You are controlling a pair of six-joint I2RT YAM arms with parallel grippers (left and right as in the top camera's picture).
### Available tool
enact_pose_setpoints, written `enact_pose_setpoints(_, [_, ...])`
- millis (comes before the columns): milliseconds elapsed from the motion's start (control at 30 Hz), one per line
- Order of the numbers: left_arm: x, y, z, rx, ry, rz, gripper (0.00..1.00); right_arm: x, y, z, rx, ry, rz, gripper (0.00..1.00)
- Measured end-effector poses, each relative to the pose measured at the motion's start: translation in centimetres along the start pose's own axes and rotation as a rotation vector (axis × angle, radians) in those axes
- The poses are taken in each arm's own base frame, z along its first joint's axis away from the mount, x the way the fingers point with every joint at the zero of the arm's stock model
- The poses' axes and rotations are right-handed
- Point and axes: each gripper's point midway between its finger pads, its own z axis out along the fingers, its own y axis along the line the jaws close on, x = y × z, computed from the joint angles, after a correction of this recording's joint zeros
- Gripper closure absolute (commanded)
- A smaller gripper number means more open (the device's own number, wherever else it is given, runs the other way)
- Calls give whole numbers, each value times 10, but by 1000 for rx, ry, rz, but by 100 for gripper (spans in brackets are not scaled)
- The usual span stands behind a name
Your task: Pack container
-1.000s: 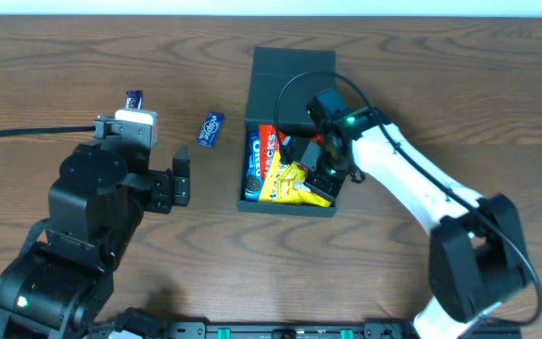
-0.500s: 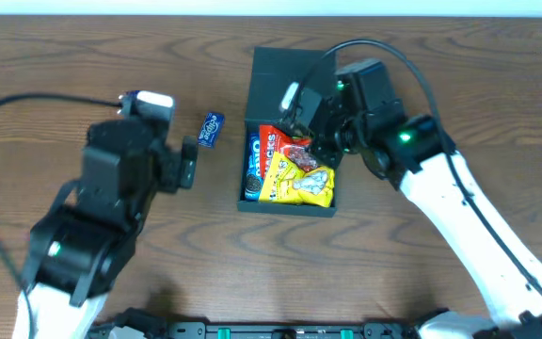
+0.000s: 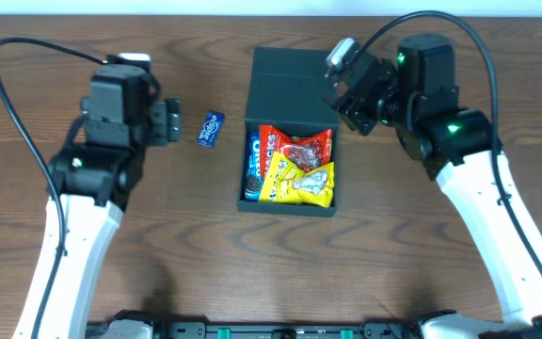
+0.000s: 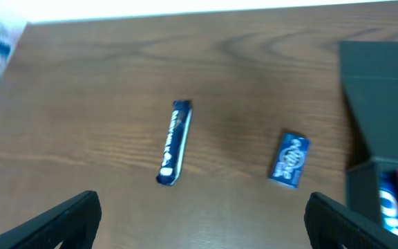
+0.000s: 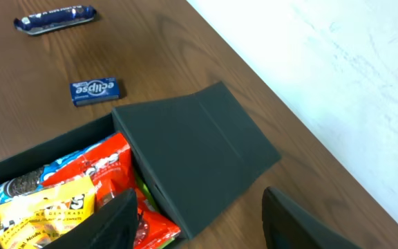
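Note:
The container (image 3: 287,209), a dark teal box, stands mid-table with its flap lid (image 3: 293,85) folded back. Inside lie a red packet (image 3: 301,146), a yellow packet (image 3: 301,185) and a blue cookie packet (image 3: 251,166). My right gripper (image 3: 351,104) hovers over the lid's right side, open and holding nothing. In the right wrist view its fingers (image 5: 112,225) straddle the lid (image 5: 192,149). My left gripper (image 3: 170,121) is open, left of a small blue gum pack (image 3: 211,129). The left wrist view shows that pack (image 4: 290,160) and a long blue bar (image 4: 174,142) ahead of the open gripper (image 4: 202,221).
The table's far edge meets a white wall (image 5: 337,83) just behind the container's lid. A black cable (image 3: 26,56) loops from the left arm over the table's left side. Bare wood lies in front of the container.
My right gripper has risen out of the container toward the back right and opened, leaving the yellow packet inside. The left arm has swung toward the far side.

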Motion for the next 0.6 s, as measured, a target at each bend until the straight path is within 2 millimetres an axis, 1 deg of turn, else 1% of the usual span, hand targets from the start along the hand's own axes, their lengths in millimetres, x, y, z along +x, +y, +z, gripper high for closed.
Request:
enact_pose_setpoints(133, [11,24,24,-37,68,-59,5,-2,4,-3,-57,-34,14,42])
enact_pose_setpoints(233, [21,37,45,-48,122,-92,5,-4,19,-5,-140,-53,37,42])
enact_pose_setpoints(367, [27,47,74,-19,157,-143,5,2,38,-13,-228,-34,82,41])
enact_pose_setpoints(467, [33,57,96,-13,178,-178,5,3,50,-28,-259,-21,104,39])
enact_pose_setpoints(600, [47,68,124,-12,221,-209,5,-3,62,-63,-264,-40,104,35])
